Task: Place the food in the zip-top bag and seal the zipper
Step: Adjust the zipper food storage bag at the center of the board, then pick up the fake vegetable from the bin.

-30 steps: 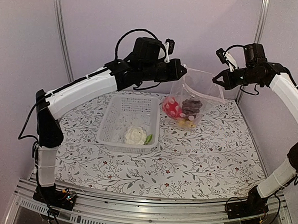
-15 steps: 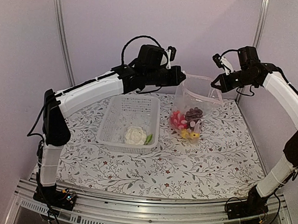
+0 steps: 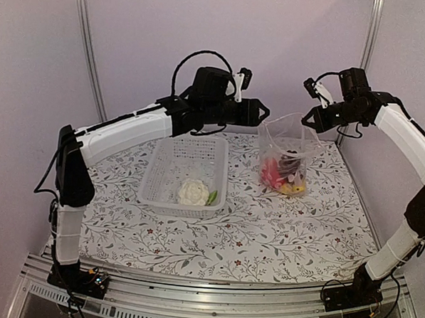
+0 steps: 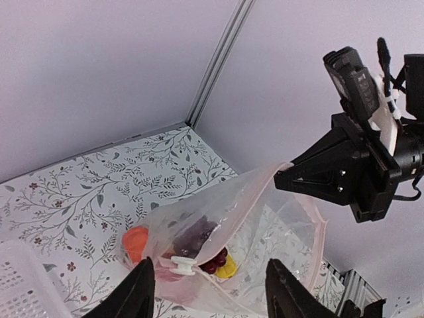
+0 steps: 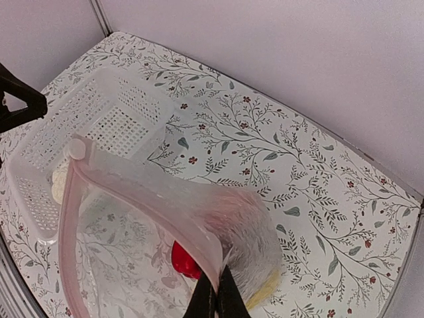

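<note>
The zip-top bag [image 3: 287, 154] hangs clear of the table by one top corner, and my right gripper [image 3: 306, 119] is shut on that corner [image 5: 216, 298]. Its pinkish zipper [image 5: 152, 205] gapes open, with a white slider [image 4: 180, 266] at one end. Food shows through the plastic: red fruit [image 5: 185, 259], dark grapes [image 4: 194, 236], an orange piece [image 4: 135, 241] and a yellow piece [image 4: 229, 268]. My left gripper [image 3: 262, 112] is open just left of the bag's mouth, its fingers [image 4: 138, 295] apart with nothing between them. A white cauliflower [image 3: 193, 192] lies in the basket.
The white slotted basket [image 3: 171, 164] stands left of the bag on the floral tablecloth [image 3: 280, 234]. Purple walls close in the back and right sides. A metal corner post [image 4: 218, 63] rises behind the bag.
My left gripper has opened and let go of the bag's mouth. The bag has swung right and now hangs from the right gripper alone, which stayed shut.
</note>
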Tool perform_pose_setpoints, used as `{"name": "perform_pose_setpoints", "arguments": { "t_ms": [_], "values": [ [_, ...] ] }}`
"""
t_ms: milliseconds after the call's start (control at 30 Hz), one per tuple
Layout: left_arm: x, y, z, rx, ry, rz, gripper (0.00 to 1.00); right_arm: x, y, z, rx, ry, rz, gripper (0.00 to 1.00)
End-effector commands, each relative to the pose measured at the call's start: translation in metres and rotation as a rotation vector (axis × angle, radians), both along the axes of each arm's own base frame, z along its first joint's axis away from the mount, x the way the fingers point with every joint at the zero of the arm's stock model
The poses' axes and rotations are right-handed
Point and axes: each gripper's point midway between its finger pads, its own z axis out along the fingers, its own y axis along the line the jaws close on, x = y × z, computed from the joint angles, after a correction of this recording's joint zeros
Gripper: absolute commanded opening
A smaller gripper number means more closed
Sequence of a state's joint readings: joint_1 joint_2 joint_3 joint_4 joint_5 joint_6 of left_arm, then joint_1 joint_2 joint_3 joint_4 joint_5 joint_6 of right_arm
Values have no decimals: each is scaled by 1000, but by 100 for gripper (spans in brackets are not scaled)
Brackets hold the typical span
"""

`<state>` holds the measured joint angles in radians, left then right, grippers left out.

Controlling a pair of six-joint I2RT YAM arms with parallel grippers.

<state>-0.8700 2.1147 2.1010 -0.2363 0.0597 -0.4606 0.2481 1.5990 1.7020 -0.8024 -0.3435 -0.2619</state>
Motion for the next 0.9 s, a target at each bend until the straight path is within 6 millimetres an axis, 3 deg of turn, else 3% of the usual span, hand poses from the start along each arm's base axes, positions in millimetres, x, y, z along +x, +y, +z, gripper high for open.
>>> {"name": "perform_pose_setpoints", "arguments": {
  "t_ms": [0,100,200,300,400,533,867],
  "values": [
    [-16,36,31,13,-137,28,62,-3,2,9,27,-39,24,0],
    [-10,93,23,-8,-153,211,75,-10,6,9,42,-37,52,0],
    [-5,156,-4,-25,-127,345,91,-15,8,10,55,-37,73,0],
    [-6,198,-38,70,-69,413,93,-21,12,12,72,-41,101,0],
    [-14,227,-66,223,-45,472,93,-26,14,13,86,-38,121,0],
    [-30,241,-87,357,-44,426,89,-31,15,14,92,-42,134,0],
    [-61,227,-166,549,203,203,88,-38,15,11,94,-35,140,0]
  ]
}}
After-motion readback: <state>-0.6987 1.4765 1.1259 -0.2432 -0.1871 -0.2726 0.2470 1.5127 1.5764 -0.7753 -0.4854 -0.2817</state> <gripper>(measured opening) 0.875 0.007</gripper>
